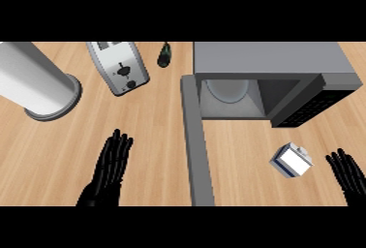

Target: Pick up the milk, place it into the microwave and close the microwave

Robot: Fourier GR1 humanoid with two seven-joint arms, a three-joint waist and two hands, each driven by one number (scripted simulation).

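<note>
Both robot hands hover flat with fingers straight: left robot hand [111, 167], right robot hand [349, 173]. Milk [292, 160] stands on the surface [243, 160] just left of the right one, below the open microwave [271, 72].

One head view looks steeply down on the counter [143, 126].

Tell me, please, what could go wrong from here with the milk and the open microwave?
The milk lies right of the open door, near the right hand, so the left hand would have to cross the door. Carried into the microwave, the milk could catch the front edge.
</note>
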